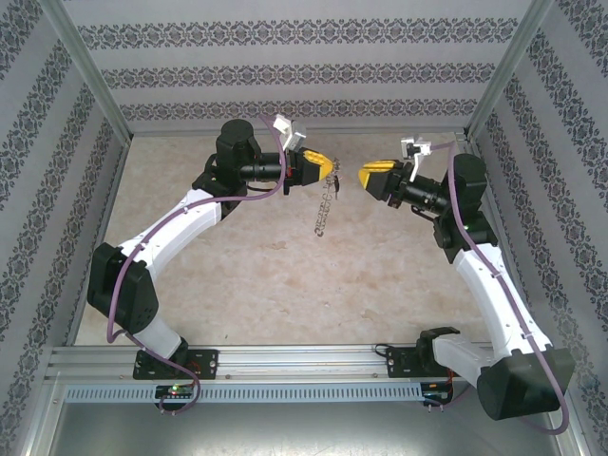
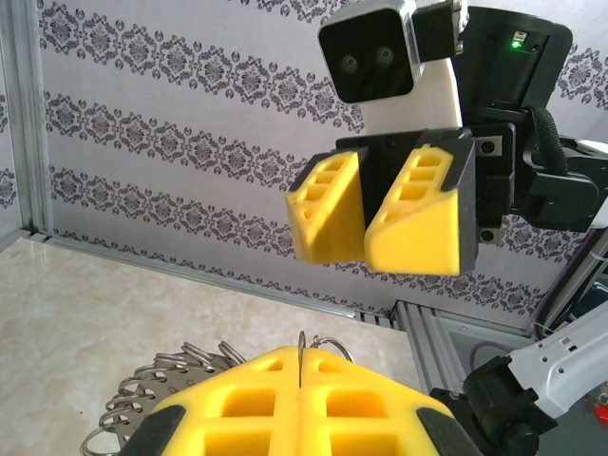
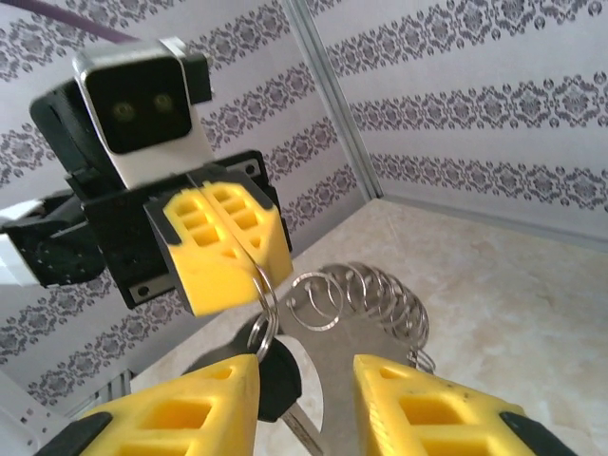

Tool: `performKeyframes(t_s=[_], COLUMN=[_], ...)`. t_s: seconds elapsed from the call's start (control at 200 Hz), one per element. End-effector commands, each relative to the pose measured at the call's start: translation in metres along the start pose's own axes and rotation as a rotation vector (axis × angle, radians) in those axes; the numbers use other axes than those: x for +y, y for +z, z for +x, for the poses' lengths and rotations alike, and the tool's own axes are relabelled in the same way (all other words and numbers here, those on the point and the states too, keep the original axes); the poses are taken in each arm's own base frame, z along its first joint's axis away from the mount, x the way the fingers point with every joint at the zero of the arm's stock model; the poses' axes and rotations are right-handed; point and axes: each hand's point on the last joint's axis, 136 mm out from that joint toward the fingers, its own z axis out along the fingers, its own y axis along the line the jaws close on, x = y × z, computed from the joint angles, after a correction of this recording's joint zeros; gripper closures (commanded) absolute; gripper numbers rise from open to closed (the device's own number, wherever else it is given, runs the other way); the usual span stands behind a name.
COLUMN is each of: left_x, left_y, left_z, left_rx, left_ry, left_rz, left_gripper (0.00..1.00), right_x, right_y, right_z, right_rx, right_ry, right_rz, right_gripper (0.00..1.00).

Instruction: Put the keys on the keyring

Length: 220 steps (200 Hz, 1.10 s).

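Left hand [image 3: 231, 242]: jaws pressed together on a thin wire of the keyring [image 3: 366, 294], holding it up clear of the bench [image 1: 237, 285]. The hoop hangs below the pinch, and its fringe of small silver loops fans out to one side. From the top camera it dangles in the gap between the two hands, over mid-bench.

Right hand [image 1: 364, 177]: faces the left one, near it. Jaws apart at a middling gap, gripping nothing.

Key [image 3: 277, 380]: the black head hangs below the left hand's pinch, beyond the right hand's fingertips and clear of them. Short silver blade points down and is mostly cut off by the frame edge. A wire loop runs from the left hand's pinch down to the black head. Cannot tell whether it passes through the head's hole or only crosses in front.

Judgement: the step in hand looks like the threading itself, with one hand steadying the ring and the other placed to work the key.
- If the key is already on the loop, little is left beyond release and setting down.
- If not, the next move calls for the right hand to close squarely on the black head and steer its hole onto the wire's free end, with the left pinch kept firm.

Risk: the wire is thin and hangs free, so it is likely to swing. The head is small and could slip out.
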Motion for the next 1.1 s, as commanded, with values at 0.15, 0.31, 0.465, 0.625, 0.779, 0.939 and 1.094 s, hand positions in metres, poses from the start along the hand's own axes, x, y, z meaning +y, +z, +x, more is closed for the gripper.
performKeyframes(t_s=[0.15,0.31,0.465,0.625,0.779,0.939,1.094], left_x=[-0.024,-0.025,-0.026,-0.027,-0.027,-0.027,-0.028], left_y=[0.000,0.002,0.003,0.004,0.004,0.004,0.003], left_z=[-0.030,-0.031,-0.031,-0.033,-0.033,-0.034,-0.038], left_rx=[-0.066,-0.065,-0.066,-0.068,-0.069,-0.075,-0.085], left_ry=[0.073,0.065,0.064,0.067,0.066,0.070,0.077], left_rz=[0.077,0.086,0.086,0.088,0.088,0.079,0.072], left_gripper=[1.00,1.00,1.00,1.00,1.00,1.00,1.00], right_x=[0.023,0.028,0.030,0.032,0.032,0.032,0.031], right_y=[0.016,0.027,0.034,0.038,0.040,0.039,0.036], right_z=[-0.024,-0.024,-0.019,-0.011,-0.006,0.000,0.007], right_rx=[-0.039,-0.026,-0.014,-0.001,0.008,0.015,0.019], right_ry=[-0.050,-0.052,-0.044,-0.034,-0.022,-0.013,-0.002], right_rz=[-0.144,-0.187,-0.208,-0.226,-0.233,-0.235,-0.226], right_gripper=[0.64,0.63,0.62,0.62,0.63,0.64,0.64])
